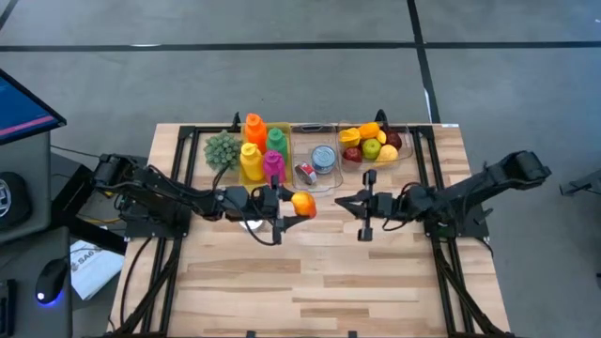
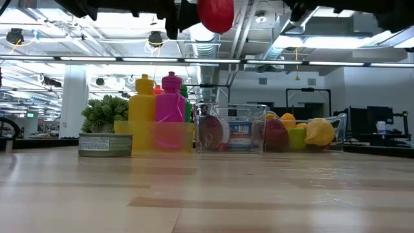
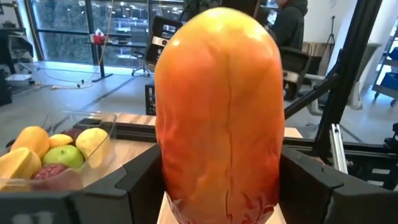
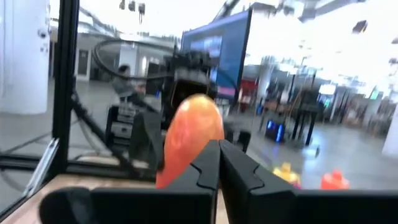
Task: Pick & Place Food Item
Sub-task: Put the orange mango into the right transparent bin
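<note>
Your left gripper (image 1: 289,208) holds the orange-red fruit (image 1: 303,204) clamped between its fingers, raised above the table centre, long axis upright. Your right gripper (image 1: 352,205), fingers closed and empty, faces it from just beside.

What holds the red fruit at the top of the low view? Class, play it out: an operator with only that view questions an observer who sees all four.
Observer: The left gripper holds it. It is a mango, clamped between both fingers.
Operator: Over which part of the table?
Observer: Over bare table near the middle, in front of the bin of cans, not over any bin.
Operator: Where is the right gripper?
Observer: The right gripper is shut and empty, pointing at the mango from the other side, apart from it.
</note>
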